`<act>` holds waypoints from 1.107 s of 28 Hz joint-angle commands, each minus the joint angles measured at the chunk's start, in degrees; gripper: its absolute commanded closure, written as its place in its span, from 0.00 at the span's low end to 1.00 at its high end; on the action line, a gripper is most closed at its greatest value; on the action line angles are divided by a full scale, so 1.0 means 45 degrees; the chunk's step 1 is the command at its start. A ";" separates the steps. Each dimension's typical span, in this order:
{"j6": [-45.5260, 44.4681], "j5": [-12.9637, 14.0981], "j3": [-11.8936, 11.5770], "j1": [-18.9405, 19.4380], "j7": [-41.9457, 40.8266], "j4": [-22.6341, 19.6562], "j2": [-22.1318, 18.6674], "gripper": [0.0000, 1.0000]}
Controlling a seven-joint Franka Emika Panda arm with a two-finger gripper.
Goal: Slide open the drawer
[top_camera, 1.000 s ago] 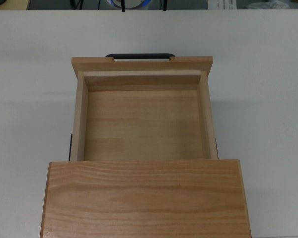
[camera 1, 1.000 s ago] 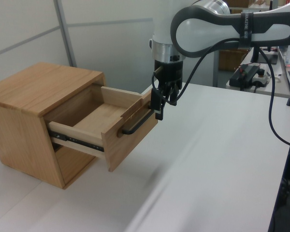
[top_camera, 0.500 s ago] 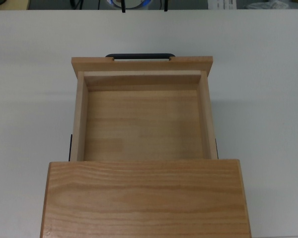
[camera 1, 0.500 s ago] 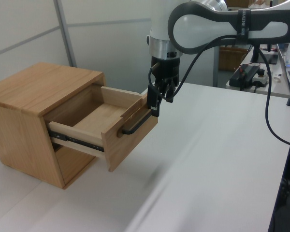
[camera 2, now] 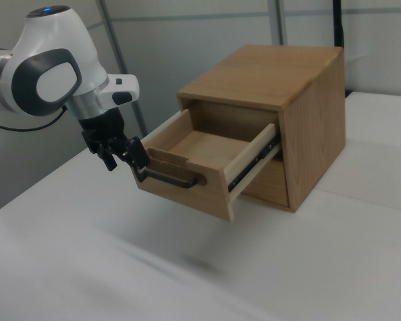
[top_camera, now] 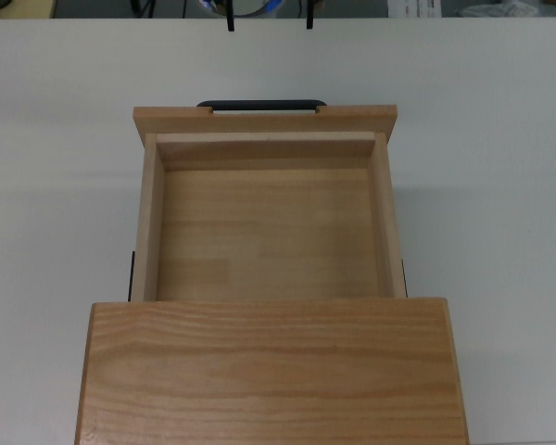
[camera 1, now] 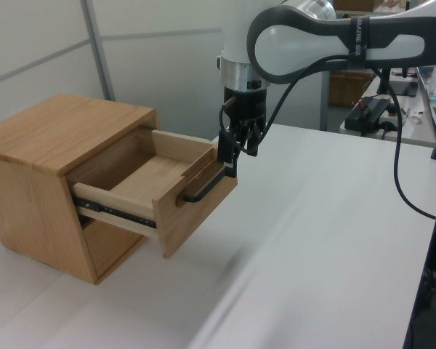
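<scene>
We are seeing the drawer (camera 1: 156, 196) standing pulled well out of the cabinet (camera 1: 51, 145), which is sitting on the white bench (camera 1: 312, 240). In the top view the drawer's tray (top_camera: 264, 232) is lying bare and open, its front panel facing the bench's far edge, and the black handle (top_camera: 261, 105) is showing just beyond that panel. The cabinet's flat top (top_camera: 269, 371) is covering the tray's rear part at the top view's lower edge. In the left view the gripper (camera 1: 232, 149) is hanging out in front of the handle's (camera 1: 203, 190) middle, clear of the front panel. In the right view the gripper (camera 2: 135, 157) is appearing in front of the handle; its fingers are spread, not clenched on the bar.
</scene>
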 commanded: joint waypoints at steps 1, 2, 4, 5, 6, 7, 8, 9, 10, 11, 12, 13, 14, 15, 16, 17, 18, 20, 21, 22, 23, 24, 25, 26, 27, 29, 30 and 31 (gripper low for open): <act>-0.0446 -0.0036 0.0037 -0.0062 -0.0296 0.0409 0.0185 0.00; -0.0523 -0.0036 0.0056 -0.0062 -0.0296 0.0409 0.0185 0.00; -0.0602 -0.0036 0.0056 -0.0062 -0.0316 0.0409 0.0185 0.00; -0.0602 -0.0036 0.0056 -0.0062 -0.0316 0.0409 0.0185 0.00; -0.0602 -0.0036 0.0056 -0.0062 -0.0316 0.0409 0.0185 0.00; -0.0602 -0.0036 0.0056 -0.0062 -0.0316 0.0409 0.0185 0.00; -0.0622 -0.0056 0.0056 -0.0062 -0.0316 0.0409 0.0185 0.00; -0.0641 -0.0056 0.0056 -0.0062 -0.0316 0.0409 0.0185 0.00; -0.0680 -0.0056 0.0056 -0.0062 -0.0316 0.0409 0.0185 0.00; -0.0700 -0.0056 0.0056 -0.0062 -0.0316 0.0409 0.0185 0.00; -0.0739 -0.0075 0.0056 -0.0062 -0.0316 0.0409 0.0185 0.00; -0.0797 -0.0114 0.0056 -0.0062 -0.0316 0.0409 0.0185 0.00; -0.0798 -0.0134 0.0056 -0.0062 -0.0316 0.0409 0.0166 0.00; -0.0798 -0.0134 0.0056 -0.0062 -0.0316 0.0409 0.0166 0.00; -0.0798 -0.0134 0.0056 -0.0062 -0.0316 0.0409 0.0166 0.00; -0.0798 -0.0153 0.0056 -0.0062 -0.0316 0.0409 0.0166 0.00; -0.0798 -0.0211 0.0056 -0.0062 -0.0297 0.0409 0.0146 0.00; -0.0798 -0.0212 0.0037 -0.0062 -0.0296 0.0429 0.0146 0.00; -0.0798 -0.0212 0.0037 -0.0062 -0.0296 0.0429 0.0127 0.00; -0.0798 -0.0212 0.0017 -0.0062 -0.0296 0.0429 0.0127 0.00; -0.0798 -0.0212 0.0017 -0.0062 -0.0296 0.0448 0.0127 0.00; -0.0798 -0.0212 0.0017 -0.0062 -0.0316 0.0545 0.0127 0.00; -0.0798 -0.0212 0.0017 -0.0062 -0.0297 0.0604 0.0127 0.00; -0.0817 -0.0212 0.0017 -0.0062 -0.0296 0.0605 0.0127 0.00; -0.0836 -0.0212 0.0017 -0.0062 -0.0296 0.0605 0.0107 0.00; -0.0953 -0.0212 0.0017 -0.0062 -0.0316 0.0624 0.0107 0.00; -0.0992 -0.0212 0.0017 -0.0062 -0.0297 0.0624 0.0088 0.00; -0.0993 -0.0212 0.0017 -0.0062 -0.0296 0.0624 0.0088 0.00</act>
